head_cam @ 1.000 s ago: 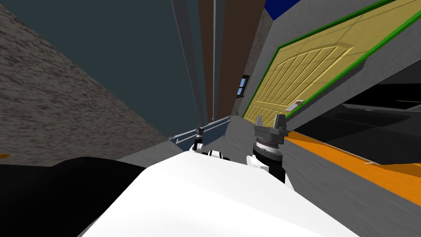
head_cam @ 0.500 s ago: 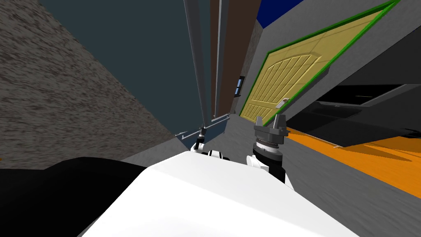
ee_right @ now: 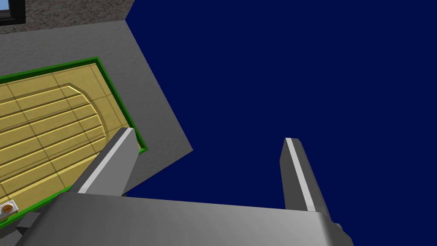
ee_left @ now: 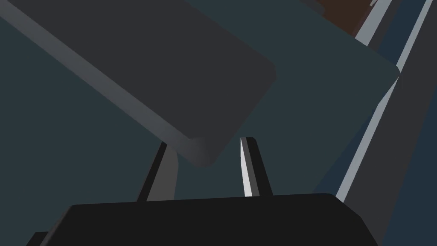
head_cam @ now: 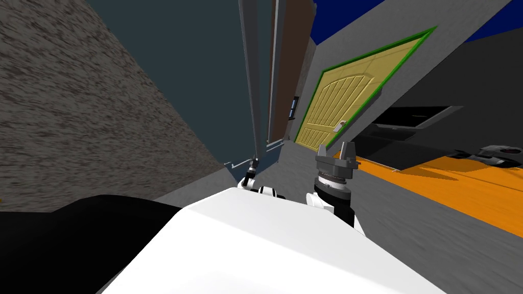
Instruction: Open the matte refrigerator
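The refrigerator's dark teal door (head_cam: 204,76) rises ahead of me in the head view, with a long grey handle bar (head_cam: 250,92) down its edge. My left gripper (head_cam: 254,162) is at the bar's lower end. In the left wrist view the rounded end of the handle (ee_left: 170,72) lies between the fingers of the left gripper (ee_left: 206,143), which is open; one finger is partly hidden behind the bar. My right gripper (head_cam: 334,150) is held up to the right, apart from the refrigerator. Its fingers (ee_right: 298,171) stand open with nothing between them.
A speckled grey wall (head_cam: 61,112) runs along the left. A brown panel (head_cam: 291,61) stands beside the refrigerator. To the right are a yellow panelled door in a green frame (head_cam: 347,102), dark furniture (head_cam: 408,132) and an orange floor strip (head_cam: 475,189).
The whole head view has drawn in towards the middle, so I have backed away: the yellow door and the dark furniture slid left in the picture. The left gripper stays at the handle's end, its fingers slightly closer together.
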